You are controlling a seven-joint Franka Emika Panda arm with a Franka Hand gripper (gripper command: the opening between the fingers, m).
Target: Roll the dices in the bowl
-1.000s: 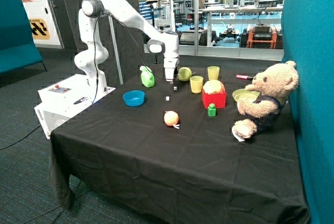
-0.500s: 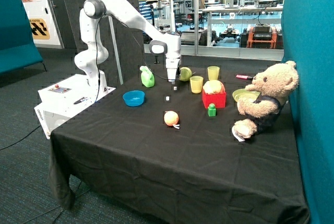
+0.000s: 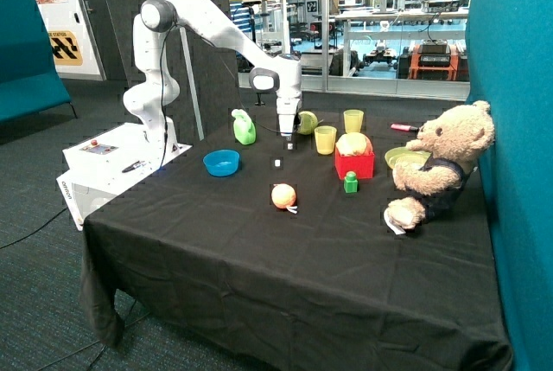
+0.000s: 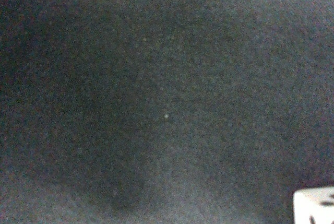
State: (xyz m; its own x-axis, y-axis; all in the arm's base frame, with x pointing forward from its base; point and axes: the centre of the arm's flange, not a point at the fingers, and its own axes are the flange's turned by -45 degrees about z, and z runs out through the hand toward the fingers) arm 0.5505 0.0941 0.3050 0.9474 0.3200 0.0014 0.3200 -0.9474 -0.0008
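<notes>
Two tiny white dice lie on the black cloth: one [image 3: 276, 163] in the middle of the table, the other [image 3: 291, 145] a little farther back. My gripper [image 3: 289, 135] hangs just above the farther die, pointing straight down. The wrist view shows only black cloth and a corner of one die [image 4: 314, 206] at its edge. The small bright-blue bowl [image 3: 221, 163] stands empty near the table edge on the robot base's side, well apart from both dice and the gripper.
Near the gripper are a green round object [image 3: 306, 122], a green bottle [image 3: 244, 127] and two yellow cups [image 3: 325, 139]. A red box [image 3: 355, 163], a green block [image 3: 350, 182], an orange fruit [image 3: 283, 195] and a teddy bear [image 3: 436, 163] stand nearby.
My gripper has shifted a little toward the yellow cups and come over the farther die. The dice and bowl have not moved.
</notes>
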